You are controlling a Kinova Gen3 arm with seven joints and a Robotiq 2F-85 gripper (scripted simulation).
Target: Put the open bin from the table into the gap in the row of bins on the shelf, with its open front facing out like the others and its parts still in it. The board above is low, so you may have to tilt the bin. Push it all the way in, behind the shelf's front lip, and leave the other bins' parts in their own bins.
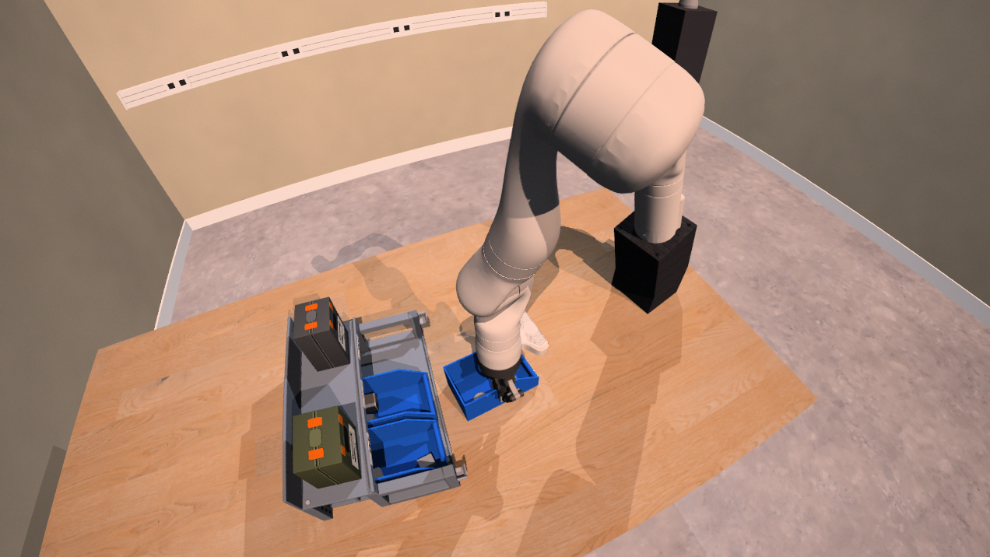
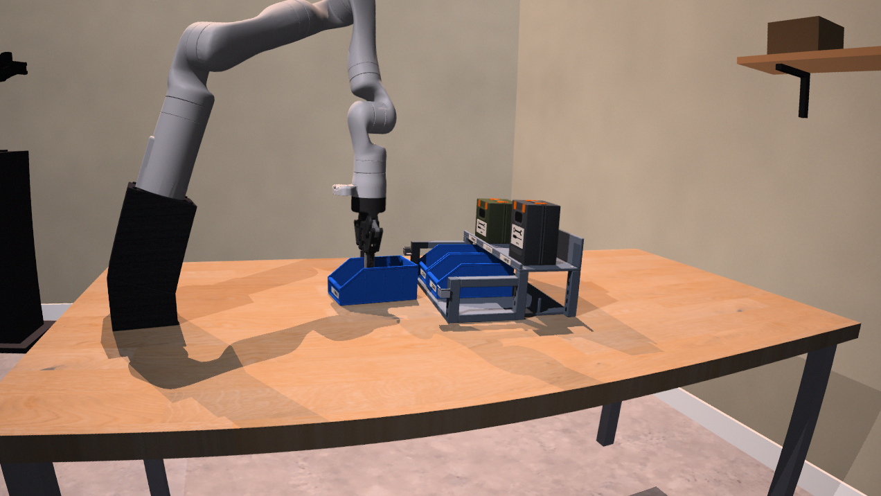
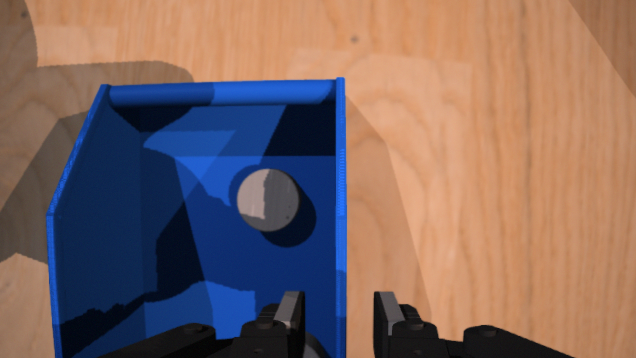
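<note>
Open bin (image 2: 371,280) on the surface just left of the shelf (image 2: 516,266), one side wall straddled by part-open fingers gripping nothing yet; next, probably, closing on that wall and lifting.

A blue open bin (image 2: 372,283) is seen standing on the wooden table (image 2: 616,345), just beside the grey shelf (image 2: 574,271); the gripper (image 2: 370,262) is pointed straight down, with its tips lowered behind the bin's rim, so the tips are hidden. Two blue bins (image 2: 468,271) are kept in the shelf's lower level; two dark cases (image 2: 521,228) are placed on the upper board.
</note>
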